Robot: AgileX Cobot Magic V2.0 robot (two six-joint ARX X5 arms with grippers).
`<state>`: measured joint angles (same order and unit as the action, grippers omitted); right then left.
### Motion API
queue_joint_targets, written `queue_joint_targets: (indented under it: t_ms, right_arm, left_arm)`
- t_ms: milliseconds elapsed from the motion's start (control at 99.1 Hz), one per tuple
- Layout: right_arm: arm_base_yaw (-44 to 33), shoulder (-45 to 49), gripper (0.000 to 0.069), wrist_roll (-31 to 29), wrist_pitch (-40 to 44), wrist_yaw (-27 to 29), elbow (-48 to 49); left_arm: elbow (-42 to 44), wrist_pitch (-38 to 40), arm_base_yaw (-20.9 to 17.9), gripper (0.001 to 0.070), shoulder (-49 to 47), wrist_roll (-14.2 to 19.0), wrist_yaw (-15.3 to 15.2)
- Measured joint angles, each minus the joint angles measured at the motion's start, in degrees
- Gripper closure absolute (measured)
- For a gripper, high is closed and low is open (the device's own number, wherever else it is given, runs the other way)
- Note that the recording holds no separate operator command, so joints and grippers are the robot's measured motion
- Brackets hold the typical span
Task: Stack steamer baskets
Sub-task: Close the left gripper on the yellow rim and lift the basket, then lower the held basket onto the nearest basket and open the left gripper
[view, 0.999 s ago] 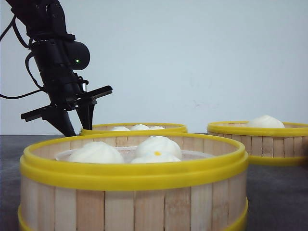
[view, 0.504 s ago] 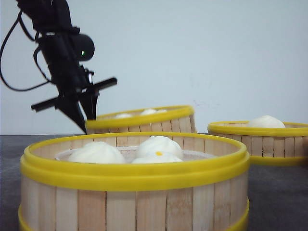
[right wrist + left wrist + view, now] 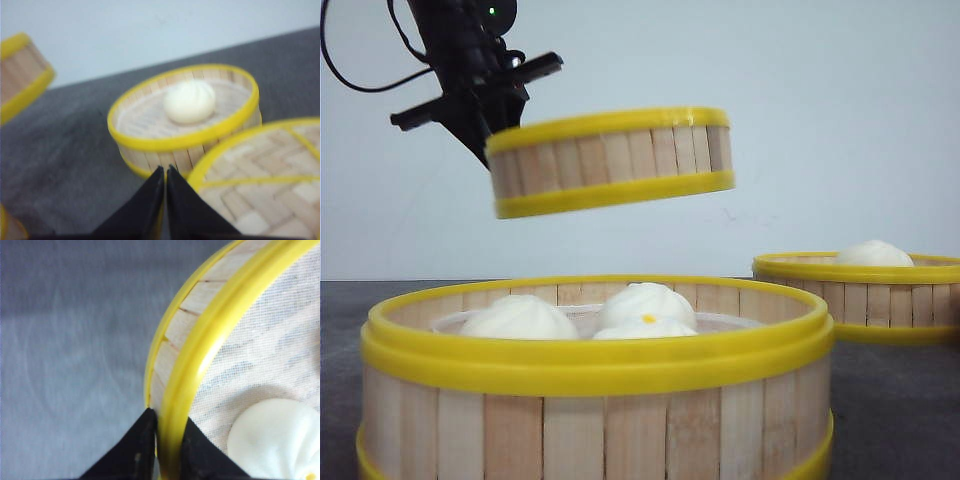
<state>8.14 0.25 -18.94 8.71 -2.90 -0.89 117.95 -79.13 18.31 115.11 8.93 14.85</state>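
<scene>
1. The tabletop (image 3: 890, 400) is a dark grey, cloth-like surface running back to a pale, plain wall (image 3: 800, 150).
2. The nearest steamer basket (image 3: 595, 385) fills the lower part of the front view. It sits on the tabletop, with pale upright slats, thick yellow rims top and bottom, and three white buns (image 3: 585, 312) on a white liner inside; one bun has a small yellow dot.
3. A second steamer basket (image 3: 610, 160) hangs in the air above and behind the nearest one, clear of the tabletop and slightly tilted, its right side higher. The left wrist view shows its white cloth liner (image 3: 260, 350) and one white bun (image 3: 277, 440) inside.
4. The third steamer basket (image 3: 860, 290) rests on the tabletop at the far right, well apart from the lifted one, with a single white bun (image 3: 190, 101) near its middle.
5. The left gripper (image 3: 162, 445) reaches down from the upper left of the front view. Its black fingers (image 3: 135, 452) are clenched on the lifted basket's yellow rim, one outside the wall and one inside.
6. The right gripper (image 3: 165, 200) shows only in its own wrist view: its black fingers (image 3: 145, 205) are pressed tip to tip with nothing between them, above the tabletop near the single-bun basket.
</scene>
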Motion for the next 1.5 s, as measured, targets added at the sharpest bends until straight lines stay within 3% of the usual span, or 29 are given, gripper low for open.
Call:
queue_joint_targets:
  t_ms: [182,343,474,666,807,918,1059,1220,1503]
  right_arm:
    - [0.0,0.0,0.0684,-0.5,1.1,-0.1,0.0]
    - [0.0,0.0,0.0684,-2.1,1.0,-0.1,0.0]
    - [0.0,0.0,0.0684,-2.4,1.0,-0.2,0.0]
    - [0.0,0.0,0.0684,-2.5,1.0,-0.6,0.0]
    - [0.0,0.0,0.0684,-2.5,1.0,-1.5,0.0]
    - [0.0,0.0,0.0684,-2.5,1.0,-1.7,0.0]
    - [0.0,0.0,0.0684,-2.6,1.0,-1.9,0.0]
    - [0.0,0.0,0.0684,-3.8,1.0,-1.9,0.0]
    - [0.0,0.0,0.0684,-4.0,1.0,-1.9,0.0]
  left_arm:
    - [-0.4,-2.7,4.3,0.0681,-0.6,-3.7,-0.3]
    - [-0.6,-2.8,8.3,0.0681,-6.1,-4.5,-5.0]
    - [-2.8,-2.8,9.6,0.0682,-12.0,-5.1,-4.6]
    - [-17.6,-1.9,9.6,0.0685,-17.8,-5.9,-4.9]
    - [-31.3,4.9,9.6,0.0685,-19.8,-6.4,-5.1]
    - [-36.2,8.1,9.6,0.0685,-20.0,-6.4,-4.3]
    - [-36.9,12.3,10.2,0.0685,-20.1,-5.9,-3.6]
    - [-36.9,13.7,10.4,0.0685,-20.2,-5.8,-0.6]
    - [-36.9,13.7,12.0,0.0685,-20.3,-6.1,-1.2]
